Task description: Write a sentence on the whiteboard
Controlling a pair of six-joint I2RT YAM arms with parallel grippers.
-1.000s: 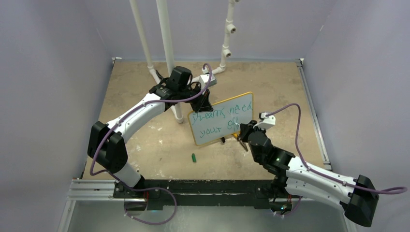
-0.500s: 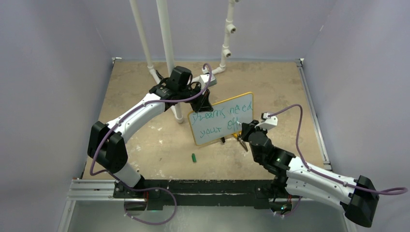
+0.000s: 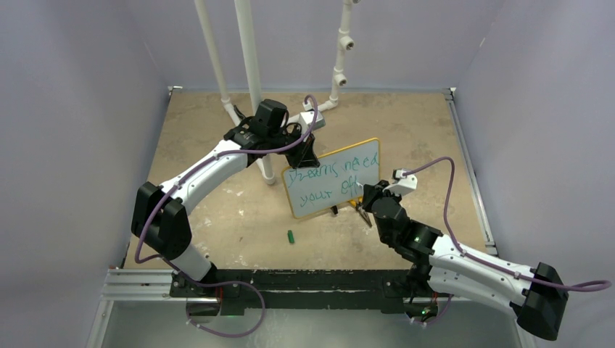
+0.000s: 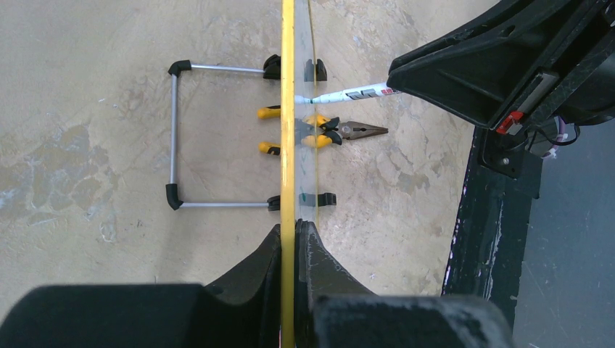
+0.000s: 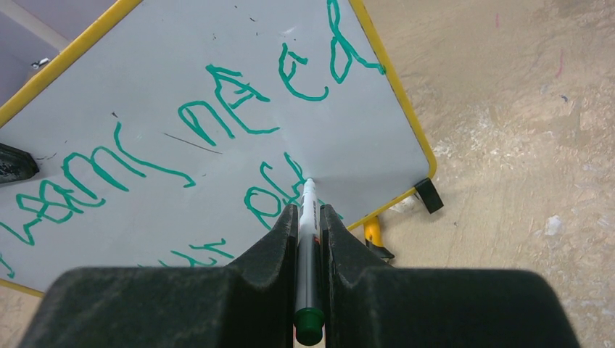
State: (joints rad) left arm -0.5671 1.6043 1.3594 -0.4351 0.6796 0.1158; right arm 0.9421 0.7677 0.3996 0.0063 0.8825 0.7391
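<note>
- Top external view: the left gripper (image 3: 304, 154) is clamped on the upper left corner of the whiteboard (image 3: 368, 175). The board stands on its long edge near the middle of the table (image 3: 217, 217), with its white face turned toward the arm bases.
- The right gripper (image 3: 360, 197) sits against the board's lower right area. How its jaws stand cannot be read from this view.
- The sentence (image 3: 330, 172) runs in two green lines, and the lower one ends beside the right gripper.
- A small green cap (image 3: 291, 236) lies on the table in front of the board, apart from it. White pipes (image 3: 250, 72) rise behind the left arm.
- Left wrist view: the board shows edge-on as a thin yellow line, and the left gripper's fingers (image 4: 250, 279) pinch that rim from both sides.
- A wire stand (image 4: 174, 138) sticks out from the back of the board.
- A marker (image 4: 348, 94) reaches from the right gripper to the board's face, its tip touching.
- Pliers (image 4: 341, 133) with yellow handles lie on the table under the board's lower edge.
- Right wrist view: the right gripper's jaws are drawn in narrow on the marker's barrel. The tip touches the board at the last green stroke of the lower line.
- At this end the upper line reads roughly "need".
- The board's lower right corner rests on the table on a black foot (image 5: 429, 194).
</note>
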